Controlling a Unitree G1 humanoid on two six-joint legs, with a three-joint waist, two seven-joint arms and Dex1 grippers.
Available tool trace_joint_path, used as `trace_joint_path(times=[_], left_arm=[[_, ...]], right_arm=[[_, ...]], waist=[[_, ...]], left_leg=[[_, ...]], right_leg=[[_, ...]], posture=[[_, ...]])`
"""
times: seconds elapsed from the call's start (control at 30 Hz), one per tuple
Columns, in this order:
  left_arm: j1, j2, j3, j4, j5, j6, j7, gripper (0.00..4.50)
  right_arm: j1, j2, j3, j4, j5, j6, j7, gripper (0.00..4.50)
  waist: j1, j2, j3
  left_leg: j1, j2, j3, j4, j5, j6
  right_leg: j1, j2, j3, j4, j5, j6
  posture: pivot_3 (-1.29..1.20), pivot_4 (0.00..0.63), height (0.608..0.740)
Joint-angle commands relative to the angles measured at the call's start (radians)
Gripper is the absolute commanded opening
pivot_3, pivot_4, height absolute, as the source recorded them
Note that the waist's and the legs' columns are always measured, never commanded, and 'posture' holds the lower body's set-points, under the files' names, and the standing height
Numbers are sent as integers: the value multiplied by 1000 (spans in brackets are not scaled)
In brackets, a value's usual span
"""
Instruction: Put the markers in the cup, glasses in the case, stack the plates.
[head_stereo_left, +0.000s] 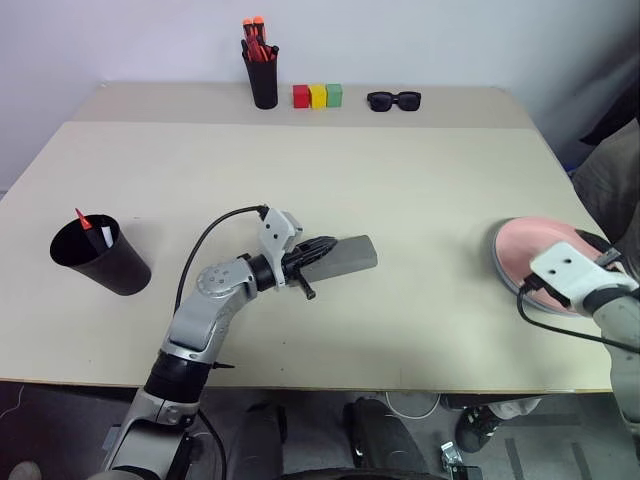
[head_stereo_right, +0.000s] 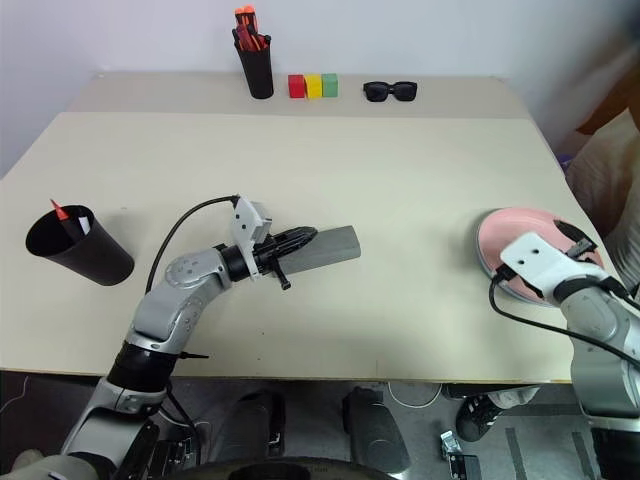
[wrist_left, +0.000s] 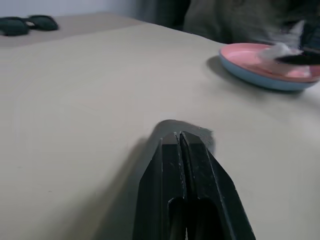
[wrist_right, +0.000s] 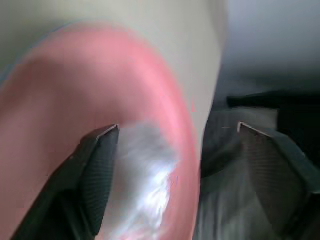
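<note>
Left eye view: I am pressing my closed left gripper (head_stereo_left: 322, 249) on the case (head_stereo_left: 345, 256) mid-frame to shut it, while my spread right gripper (wrist_right: 175, 132) is straddling the stacked plates (head_stereo_left: 535, 250) at right.

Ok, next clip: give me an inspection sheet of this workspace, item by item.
Surface: beige table, case in the middle.
Job's things: black cup near the left edge, red and white markers inside; grey case closed; pink plate on blue plate at the right edge. Glasses not seen.
Clutter: pen pot, three coloured blocks, sunglasses along the far edge.
Grippers: left claw shut, resting on the case; right claw open over the plates' rim.
Cables: black cable looping off the left arm.
Surroundings: pale wall behind.
</note>
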Motion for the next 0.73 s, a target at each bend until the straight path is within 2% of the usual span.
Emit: trace_joint_path(times=[0.03, 0.1, 0.2, 0.3, 0.73], left_arm=[[-2, -12, 61, 15, 58, -73, 106, 0], [-6, -24, 102, 34, 85, -105, 184, 0], [-6, -28, 177, 60, 120, -119, 303, 0], [23, -16, 197, 60, 149, -128, 343, 0], [209, 51, 235, -86, 150, -91, 346, 0]], right_arm=[[-81, 12, -17, -11, 116, -48, 40, 3599], [-129, 52, -12, -28, 229, -38, 95, 3599], [-215, 156, -14, -77, 466, 106, 181, 3599], [-261, 192, 0, -67, 587, 189, 238, 3599], [-303, 179, 110, 46, 630, 156, 306, 3599]], waist=[[3, 0, 0], [4, 0, 0], [6, -1, 0], [6, 0, 0], [6, 0, 0]], left_leg=[[0, 0, 0, 0, 0, 0], [0, 0, 0, 0, 0, 0], [0, 0, -1, 0, 0, 0], [0, 0, -1, 0, 0, 0], [-1, 0, 0, 0, 0, 1]], right_leg=[[0, 0, 0, 0, 0, 0], [0, 0, 0, 0, 0, 0], [1, 0, -1, 0, 0, 1], [1, 0, -1, 0, 1, 1], [1, -1, -1, 0, 1, 1]], posture=[[0, 150, 740], [0, 150, 740], [0, 150, 740], [0, 150, 740], [0, 150, 740]])
